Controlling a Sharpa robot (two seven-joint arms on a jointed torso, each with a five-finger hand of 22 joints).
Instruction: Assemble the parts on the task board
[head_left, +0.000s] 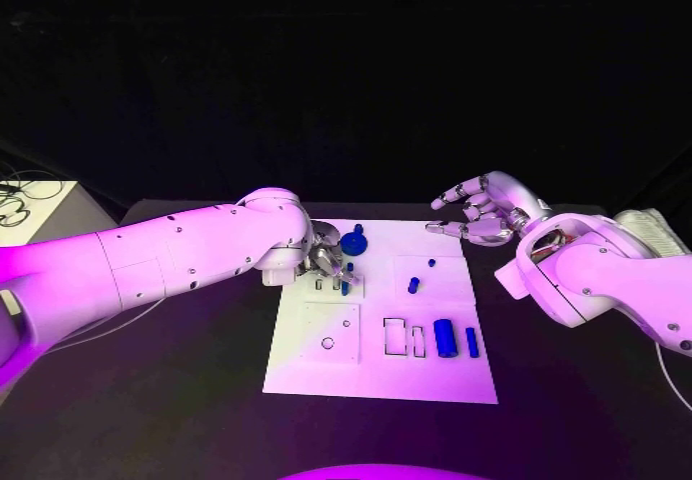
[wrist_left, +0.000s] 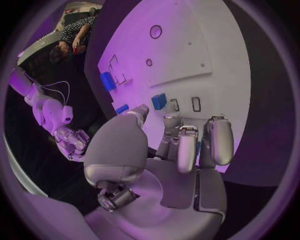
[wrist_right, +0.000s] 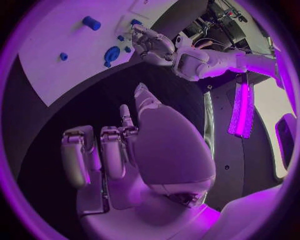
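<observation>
While the near half of the task board (head_left: 378, 380) carries the loose stock, the work sits at its far end. Nearest the robot, at about five o'clock from the board's centre, a blue cylinder (head_left: 446, 338) and a slimmer blue bar (head_left: 472, 342) lie side by side, their long axes running near to far, just beside two empty rectangular slots (head_left: 394, 335). Further up, a small blue peg (head_left: 413, 285) lies at about one o'clock. At the far left corner, about eleven o'clock, the left hand (head_left: 320, 258) hovers with fingers curled over a row of narrow slots; small blue pieces show beside its fingertips, but I cannot tell whether it pinches one. A blue round part (head_left: 353, 241) lies just beyond it. The right hand (head_left: 480, 212) hangs above the bench at the far right corner, released, fingers spread, holding nothing.

Judgement: the left hand is nearer the slot row and the round part; the cylinder and bar lie towards six o'clock from the right hand.
</observation>
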